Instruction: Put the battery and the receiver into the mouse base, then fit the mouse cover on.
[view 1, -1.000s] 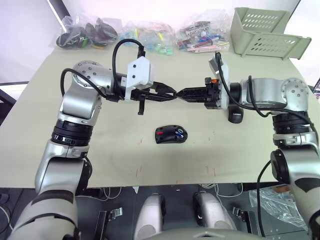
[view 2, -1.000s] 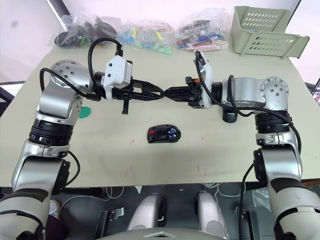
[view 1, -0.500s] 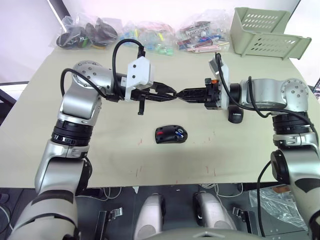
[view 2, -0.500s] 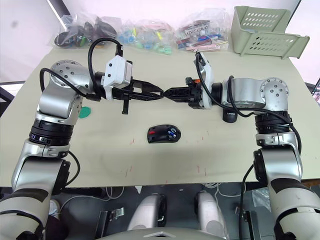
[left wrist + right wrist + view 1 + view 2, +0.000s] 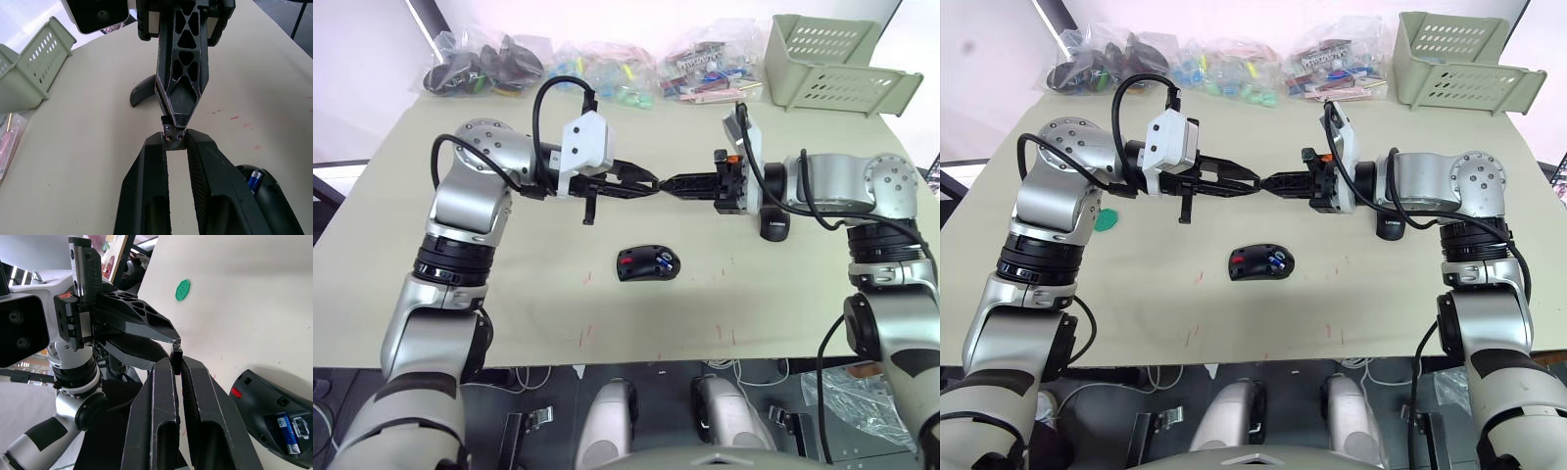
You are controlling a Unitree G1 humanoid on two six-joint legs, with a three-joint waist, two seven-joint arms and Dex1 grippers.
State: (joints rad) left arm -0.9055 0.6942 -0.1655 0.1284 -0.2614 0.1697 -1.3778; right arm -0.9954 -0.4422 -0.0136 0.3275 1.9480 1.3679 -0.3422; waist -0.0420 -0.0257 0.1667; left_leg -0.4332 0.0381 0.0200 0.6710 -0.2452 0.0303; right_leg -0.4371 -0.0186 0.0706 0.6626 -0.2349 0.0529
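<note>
you: right pincer just closed, receiver (image 5: pixel 172 134) still mid-handoff | left pincer (image 5: pixel 173 142) and right pincer (image 5: pixel 177 363) both pinch it | battery (image 5: pixel 292 427) seated in mouse base (image 5: pixel 647 264)

A beige table (image 5: pixel 509 294) with small red marks on its top is seen under even, bright light. Clear bags (image 5: pixel 607 69) of small parts are lined along the far edge, beyond the hands. A pale green slotted tray (image 5: pixel 832 59) is placed at the far corner on the right-hand side. A pale wall (image 5: pixel 362 49) is seen beyond the left-hand side.
</note>
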